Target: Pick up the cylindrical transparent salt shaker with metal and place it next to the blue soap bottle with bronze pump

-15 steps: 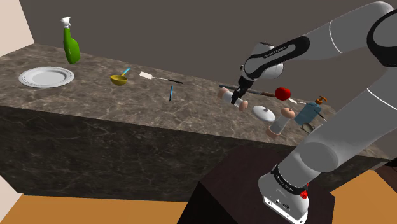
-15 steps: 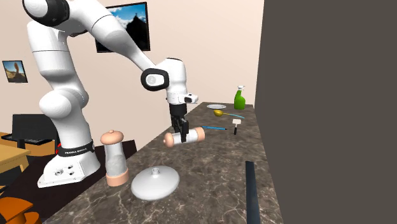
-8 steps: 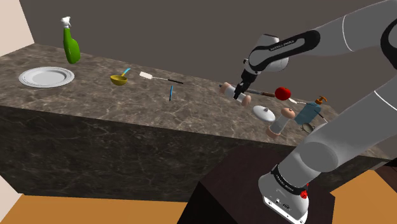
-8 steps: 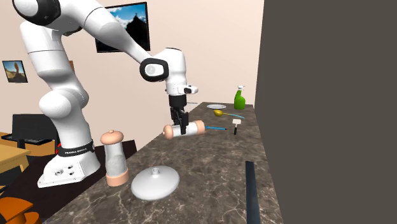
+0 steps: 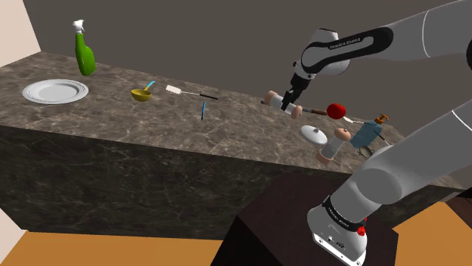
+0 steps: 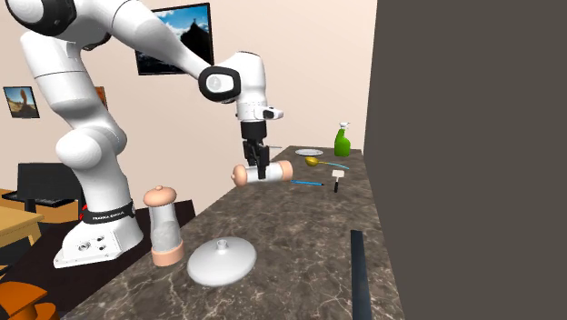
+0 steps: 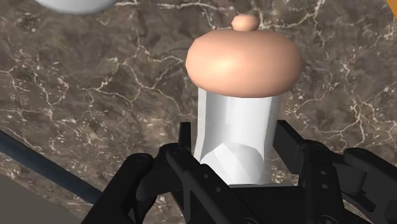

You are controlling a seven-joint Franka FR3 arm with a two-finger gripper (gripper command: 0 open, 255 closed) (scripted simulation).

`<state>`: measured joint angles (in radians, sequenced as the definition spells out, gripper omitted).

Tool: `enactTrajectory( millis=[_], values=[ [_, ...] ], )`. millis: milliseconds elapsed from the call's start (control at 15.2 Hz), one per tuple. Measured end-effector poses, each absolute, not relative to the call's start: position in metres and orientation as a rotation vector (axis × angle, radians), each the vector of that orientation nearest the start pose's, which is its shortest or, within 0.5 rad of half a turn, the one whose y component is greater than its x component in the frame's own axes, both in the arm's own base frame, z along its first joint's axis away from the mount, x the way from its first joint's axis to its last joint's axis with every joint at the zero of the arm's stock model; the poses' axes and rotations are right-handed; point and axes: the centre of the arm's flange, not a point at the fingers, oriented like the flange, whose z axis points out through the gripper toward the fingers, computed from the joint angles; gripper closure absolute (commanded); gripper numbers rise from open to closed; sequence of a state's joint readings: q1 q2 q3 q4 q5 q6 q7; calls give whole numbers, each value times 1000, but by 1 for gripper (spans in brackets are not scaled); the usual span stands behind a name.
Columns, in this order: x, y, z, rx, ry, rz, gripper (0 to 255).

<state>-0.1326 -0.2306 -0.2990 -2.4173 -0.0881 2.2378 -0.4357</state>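
My gripper [image 6: 260, 174] clasps the shaker [image 7: 242, 95] by its pale body, lying sideways, lifted above the counter [image 5: 113, 113]. It is well apart from the soap bottle [image 5: 366, 134], past a white lid [image 5: 314, 134].

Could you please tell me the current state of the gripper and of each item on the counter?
gripper: shut on the salt shaker.
salt shaker: held lying sideways, clear of the counter.
second shaker: standing upright on the counter.
blue soap bottle: standing, pump on top.
white lid: resting knob up.
green spray bottle: standing upright.
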Motion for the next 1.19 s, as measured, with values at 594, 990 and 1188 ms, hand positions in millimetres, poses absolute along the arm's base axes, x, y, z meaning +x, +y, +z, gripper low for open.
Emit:
enactTrajectory(
  millis=[594,990,1188],
  values=[
    [418,-196,446,-3160,-100,-60,255],
    [418,-196,479,-3160,-100,-60,255],
    [419,-197,494,-3160,-100,-60,255]
  ],
)
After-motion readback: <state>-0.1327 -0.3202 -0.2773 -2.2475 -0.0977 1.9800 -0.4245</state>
